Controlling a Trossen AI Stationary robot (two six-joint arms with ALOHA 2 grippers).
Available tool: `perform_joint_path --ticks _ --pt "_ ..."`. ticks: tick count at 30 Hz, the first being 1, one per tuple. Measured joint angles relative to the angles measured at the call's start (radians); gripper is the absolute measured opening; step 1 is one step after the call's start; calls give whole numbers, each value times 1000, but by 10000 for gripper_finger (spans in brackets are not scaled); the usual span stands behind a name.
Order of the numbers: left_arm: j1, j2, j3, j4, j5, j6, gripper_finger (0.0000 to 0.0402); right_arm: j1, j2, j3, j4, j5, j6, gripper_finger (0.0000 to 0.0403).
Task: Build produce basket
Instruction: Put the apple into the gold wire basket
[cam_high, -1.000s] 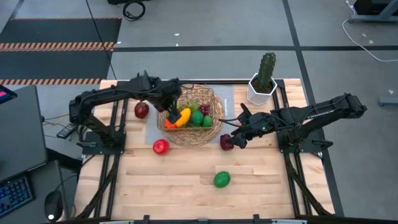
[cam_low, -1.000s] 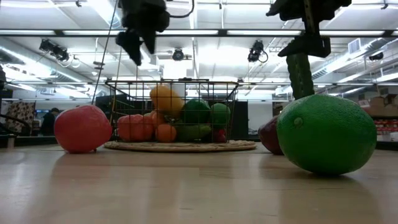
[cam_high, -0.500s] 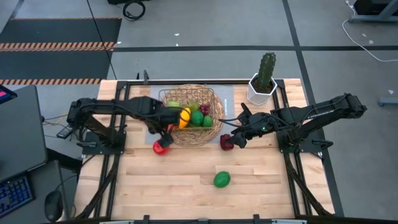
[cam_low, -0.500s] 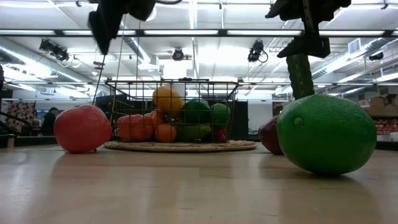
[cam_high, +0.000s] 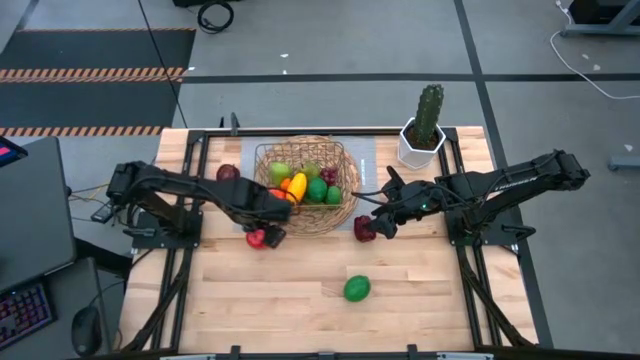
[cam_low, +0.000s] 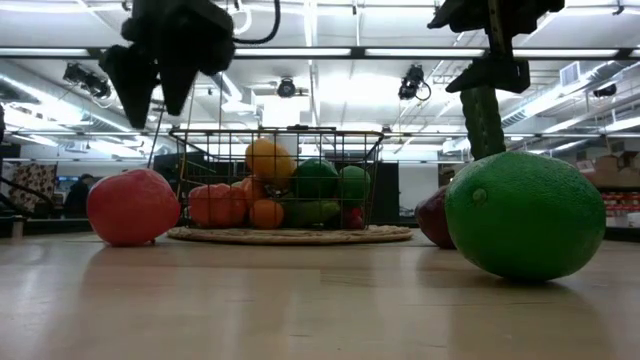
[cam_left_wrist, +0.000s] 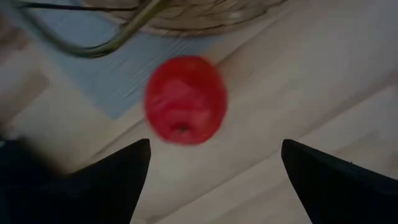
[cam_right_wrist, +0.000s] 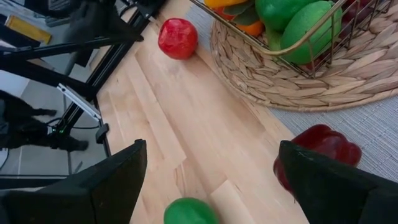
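No words to read

No letters, numbers, labels or brand names can be read on anything in these pictures.

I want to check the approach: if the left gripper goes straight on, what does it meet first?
Probably the red apple: it lies straight ahead of the left gripper, between its open jaws. How far off is unclear.
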Motion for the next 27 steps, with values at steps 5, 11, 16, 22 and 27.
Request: perform_joint_path --ticks 5,11,16,22,27 --pt "0 0 -75 15 -3 -82 371 0 0 0 0 -27 3 368" --pt "-11 0 -136 70 -8 -118 371 0 0 0 0 -44 7 368" --pt "-11 0 -186 170 -4 -134 371 0 0 0 0 -47 11 368" --pt "-10 0 -232 181 -3 -154 371 0 0 0 0 -48 35 368" --pt "-11 0 -254 240 -17 -158 371 0 0 0 0 -48 43 368"
